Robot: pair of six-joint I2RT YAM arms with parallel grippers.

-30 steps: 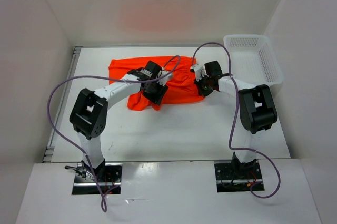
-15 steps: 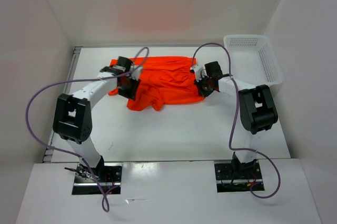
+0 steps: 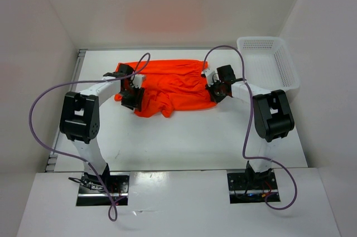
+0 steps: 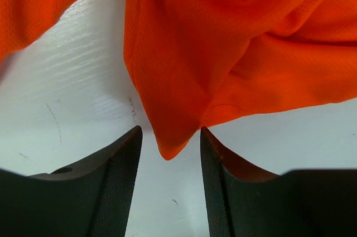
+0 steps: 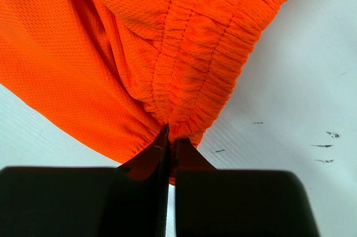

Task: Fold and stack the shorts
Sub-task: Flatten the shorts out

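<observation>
To fold cleanly, the left gripper (image 4: pixel 170 132) should close well onto the hem corner (image 4: pixel 172 109) lying between its parted jaws, not just the tip; the right gripper (image 5: pixel 170 136), clenched on the gathered waistband (image 5: pixel 206 75), should hold the shorts (image 3: pixel 173 83) taut; they lie rumpled on the table (image 3: pixel 189 136), toward its far side; left arm (image 3: pixel 97 89) and right arm (image 3: pixel 249 89) reach inward, wrists low.

The right gripper (image 5: pixel 170 143) pinches the gathered waistband (image 5: pixel 207 64) of the shorts (image 5: pixel 111 53), which fan out toward 11 o'clock. White bench (image 5: pixel 295 69) with small dark specks (image 5: pixel 330 135) shows at 3 o'clock.
</observation>
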